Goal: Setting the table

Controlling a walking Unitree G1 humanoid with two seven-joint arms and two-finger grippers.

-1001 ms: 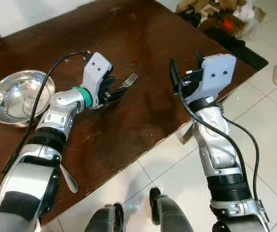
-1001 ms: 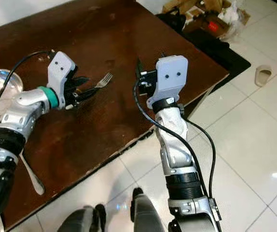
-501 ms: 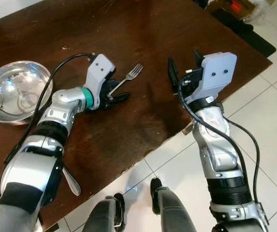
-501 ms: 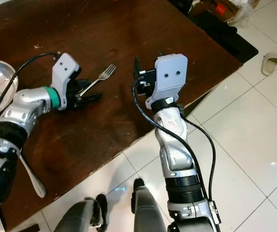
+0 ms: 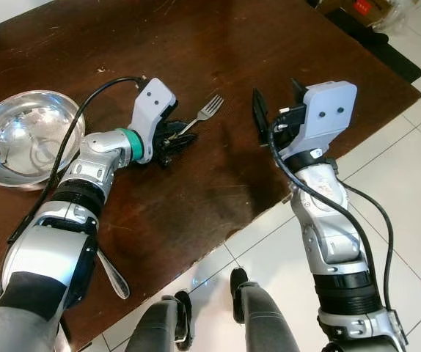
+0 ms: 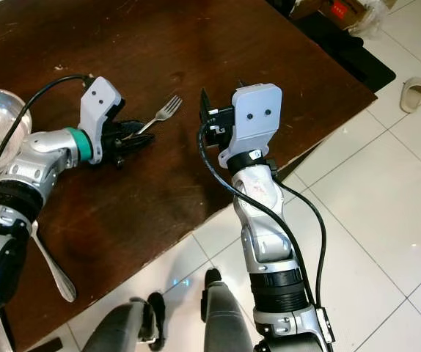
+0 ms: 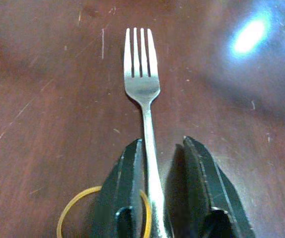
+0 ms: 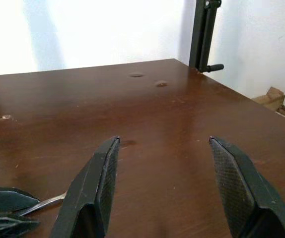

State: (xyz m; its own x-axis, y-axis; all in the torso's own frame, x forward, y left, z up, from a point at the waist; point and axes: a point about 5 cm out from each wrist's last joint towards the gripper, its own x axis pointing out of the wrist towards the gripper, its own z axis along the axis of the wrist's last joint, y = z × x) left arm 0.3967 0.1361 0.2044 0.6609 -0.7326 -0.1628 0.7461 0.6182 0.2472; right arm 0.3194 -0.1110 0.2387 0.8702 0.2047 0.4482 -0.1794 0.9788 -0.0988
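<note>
A spoon (image 5: 111,271) lies at the near left edge of the dark wooden table (image 5: 218,51). Farther in, the left gripper (image 7: 163,163) rests low on the tabletop, its fingers narrowed around the handle of a fork (image 7: 142,87) that lies flat, tines pointing far-right. To the right, the right gripper (image 8: 165,171) hovers with fingers spread wide, holding nothing. A steel bowl (image 5: 23,139) sits far left.

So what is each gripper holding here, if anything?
Left gripper: nothing yet, its fingers on either side of the handle of the fork lying on the table. Right gripper: open, nothing.
</note>
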